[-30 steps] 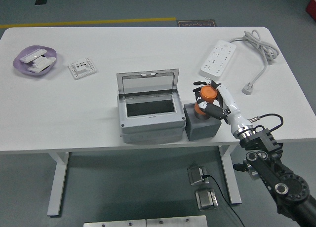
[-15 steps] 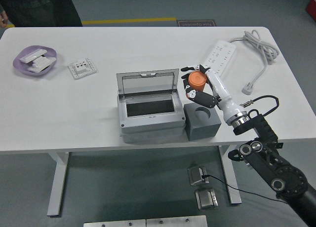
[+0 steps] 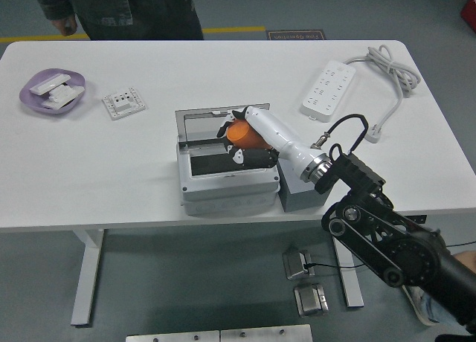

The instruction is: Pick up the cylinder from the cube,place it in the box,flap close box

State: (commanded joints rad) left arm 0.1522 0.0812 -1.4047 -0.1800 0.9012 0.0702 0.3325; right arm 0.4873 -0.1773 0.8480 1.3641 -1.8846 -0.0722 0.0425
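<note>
My right hand (image 3: 239,137) is shut on the orange cylinder (image 3: 240,134) and holds it above the open grey box (image 3: 223,180), over the box's right half. The box's clear lid (image 3: 219,126) stands upright at its back. The dark grey cube (image 3: 297,195) sits just right of the box, partly hidden under my right wrist. The left arm is out of view.
A white power strip (image 3: 329,88) with its cable lies at the back right. A white switch plate (image 3: 123,102) and a purple dish (image 3: 52,91) with white parts lie at the back left. A person (image 3: 119,11) stands at the table's far side.
My right hand has lifted the cylinder off the cube and carried it left, over the open box. A person has come into view at the far side.
</note>
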